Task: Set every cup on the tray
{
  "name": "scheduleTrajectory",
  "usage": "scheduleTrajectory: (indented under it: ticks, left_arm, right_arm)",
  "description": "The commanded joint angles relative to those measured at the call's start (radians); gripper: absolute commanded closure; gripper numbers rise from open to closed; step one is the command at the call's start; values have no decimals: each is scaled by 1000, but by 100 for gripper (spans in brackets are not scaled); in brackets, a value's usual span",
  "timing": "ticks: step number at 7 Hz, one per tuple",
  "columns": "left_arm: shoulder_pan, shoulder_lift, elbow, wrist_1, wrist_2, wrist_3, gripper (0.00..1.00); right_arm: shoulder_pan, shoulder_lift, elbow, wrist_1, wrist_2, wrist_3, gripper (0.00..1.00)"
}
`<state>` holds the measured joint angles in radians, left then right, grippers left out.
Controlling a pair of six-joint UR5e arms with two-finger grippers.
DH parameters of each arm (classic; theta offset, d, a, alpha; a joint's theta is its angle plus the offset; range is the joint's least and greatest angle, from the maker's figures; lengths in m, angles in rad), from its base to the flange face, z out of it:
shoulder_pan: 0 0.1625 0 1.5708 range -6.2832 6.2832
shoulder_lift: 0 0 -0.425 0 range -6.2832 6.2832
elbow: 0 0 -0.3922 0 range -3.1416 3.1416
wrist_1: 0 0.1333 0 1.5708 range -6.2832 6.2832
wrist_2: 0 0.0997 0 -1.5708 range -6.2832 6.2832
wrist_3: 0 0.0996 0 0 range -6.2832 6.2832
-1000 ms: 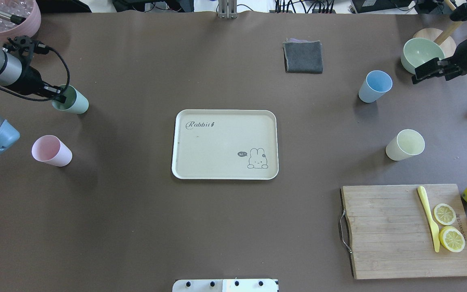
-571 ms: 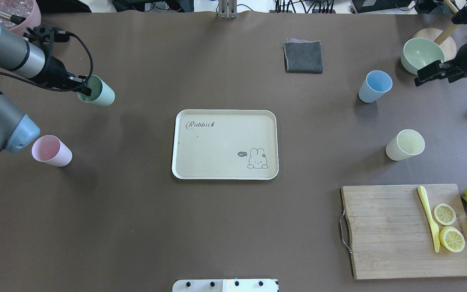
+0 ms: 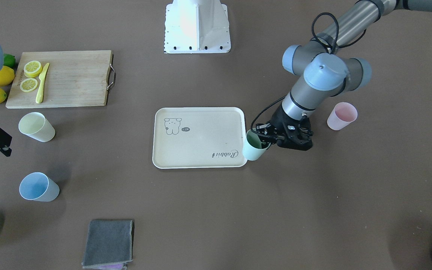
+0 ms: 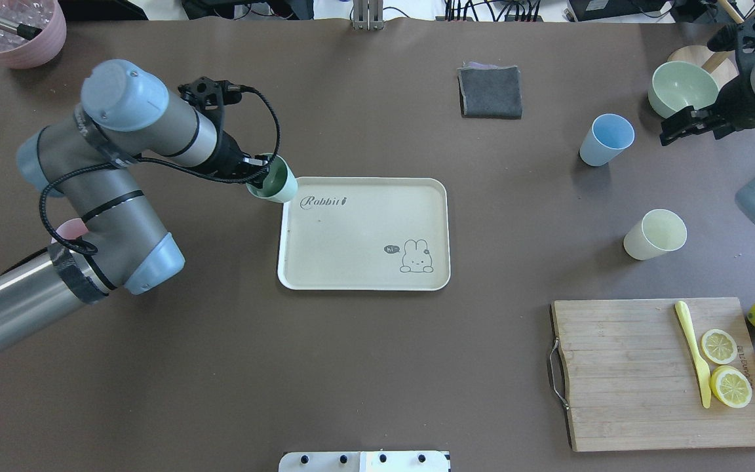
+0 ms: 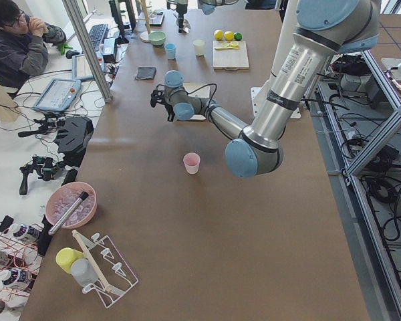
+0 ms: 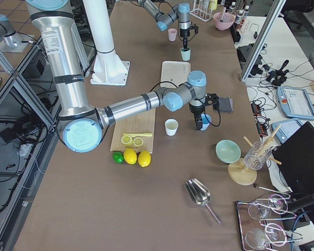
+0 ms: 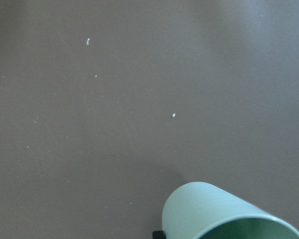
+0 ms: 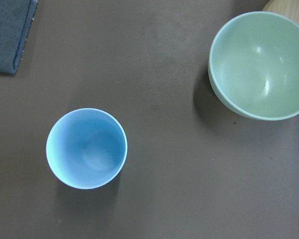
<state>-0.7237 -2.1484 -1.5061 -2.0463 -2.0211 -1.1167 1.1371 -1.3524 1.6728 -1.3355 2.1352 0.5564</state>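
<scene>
Left claw (image 4: 261,174) grips the mint cup (image 4: 278,186) by its rim — at the corner edge of the tray (image 4: 351,236).

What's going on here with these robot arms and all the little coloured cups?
The robot is gathering cups onto the cream tray, which has none on it yet. The left gripper pinches the mint green cup by its rim, right at the tray's corner. The pink cup, blue cup and yellow cup stand out on the table. The right gripper hangs near the blue cup, holding nothing.
</scene>
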Motion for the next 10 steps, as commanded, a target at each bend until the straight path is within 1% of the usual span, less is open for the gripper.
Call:
scheduleTrajectory:
  ticks: [1,2,4,6,7,8,10]
  left_arm:
    - [73,-54,10,32,73,-48,100]
    - [85,-70,10,63,91,-46,100]
    - [84,-71,9,64,90,-34,100]
    - [60,-71,7,84,87,27,95]
    - [55,-71,7,100,88,50,89]
    - [56,-70,7,95,90,61,3]
    - [49,-73,-17,97,90,63,2]
  right_arm:
    - [-2,30,-28,-4,0,0,1]
    - [-2,56,-56,-4,2,2,1]
    - [-2,108,-117,-2,5,2,1]
    - [-2,134,-142,-4,9,3,1]
    - [-2,137,-145,-4,11,5,1]
    - [-5,138,-145,-4,11,17,1]
    - [-8,142,-163,-2,11,19,1]
